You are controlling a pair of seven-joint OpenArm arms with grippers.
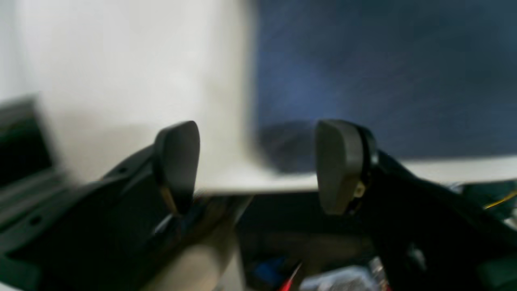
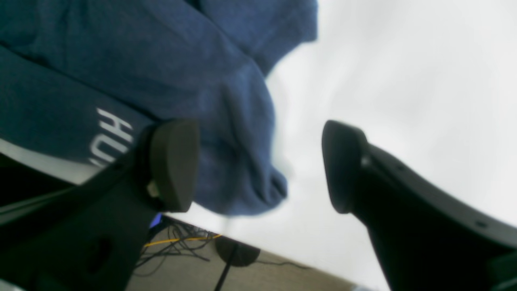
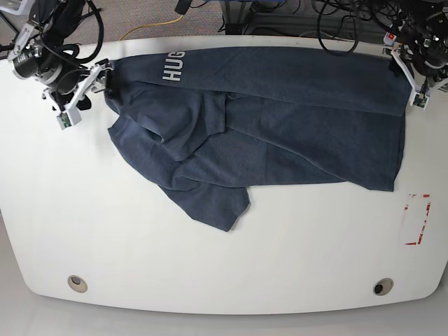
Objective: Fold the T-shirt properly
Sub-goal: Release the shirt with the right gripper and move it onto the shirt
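The dark navy T-shirt (image 3: 280,119) lies wrinkled across the far half of the white table (image 3: 210,266). Its white lettering (image 3: 173,67) sits near the far edge, and one flap (image 3: 210,203) points toward the front. My right gripper (image 3: 82,94) stands open at the shirt's left end. In the right wrist view the right gripper (image 2: 258,165) has the bunched T-shirt (image 2: 238,133) edge beside one finger and grips nothing. My left gripper (image 3: 425,87) is at the shirt's right end. In the blurred left wrist view the left gripper (image 1: 258,165) is open before the T-shirt (image 1: 383,81).
A red-and-white marking (image 3: 416,218) lies on the table at the right. Two round holes (image 3: 78,283) (image 3: 382,286) sit near the front edge. Cables (image 3: 336,21) hang beyond the far edge, and wires lie on the floor (image 2: 177,242).
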